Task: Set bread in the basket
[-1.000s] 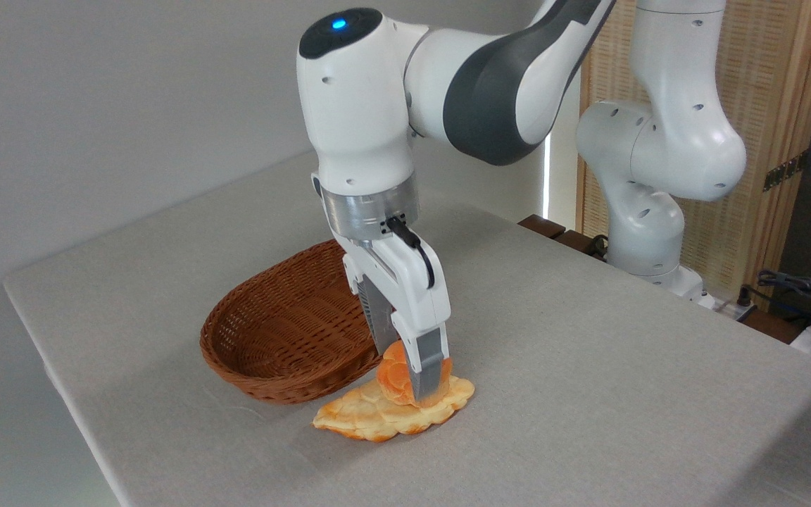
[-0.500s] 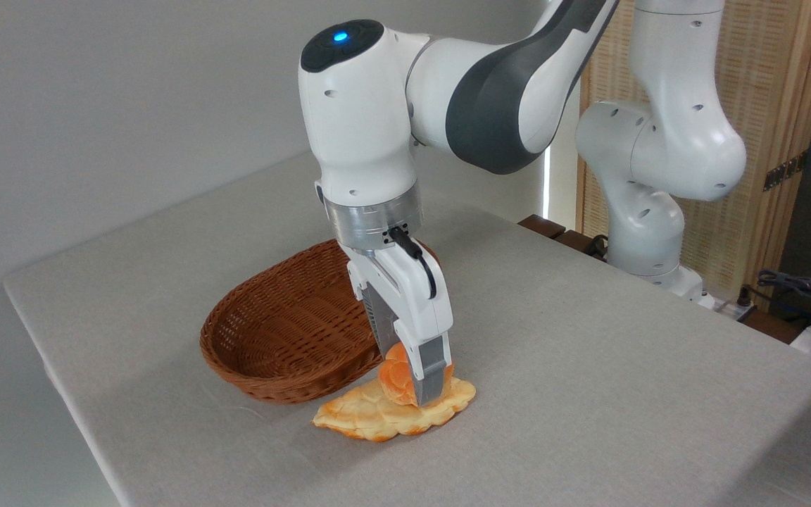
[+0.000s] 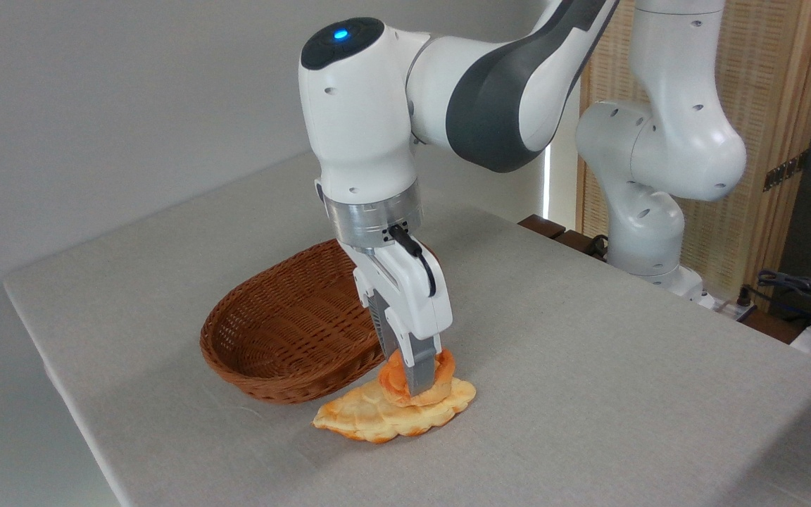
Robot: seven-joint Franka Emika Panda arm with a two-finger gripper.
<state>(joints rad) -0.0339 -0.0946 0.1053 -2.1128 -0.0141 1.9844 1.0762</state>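
A white Franka arm reaches in from the upper right of the view, with a second white arm standing at the far right edge of a grey cloth-covered tabletop [image 3: 588, 366]. The upper link slants down to the left to a large white wrist housing with a blue light on top. Below that, a silver ring leads to the gripper [image 3: 416, 377], which points almost straight down with a slight lean toward 5 o'clock. A black cable loops along its side.

The near finger [image 3: 421, 366] is a grey pad pressed against the front of the bread [image 3: 441, 370], a small round orange-golden bun. The other finger sits behind the bun and is mostly hidden. The fingers are drawn in narrowly, with the bun caught between them. The bun bulges out on both sides of the near finger.

The bun rests on top of a flat, pale-golden leaf-shaped bread [image 3: 377, 415], which lies on the tabletop. Whether the bun has lifted clear of the flat bread cannot be told; they look to be touching.

At 10 o'clock from the bun, just beside it, sits the basket [image 3: 272, 338], an oval brown wicker one with flaring sides. Its near rim touches or almost touches the flat bread's left end. The gripper body overlaps the basket's right rim in the view.

A wooden screen with woven panels [image 3: 764, 105] stands behind the arm at upper right.
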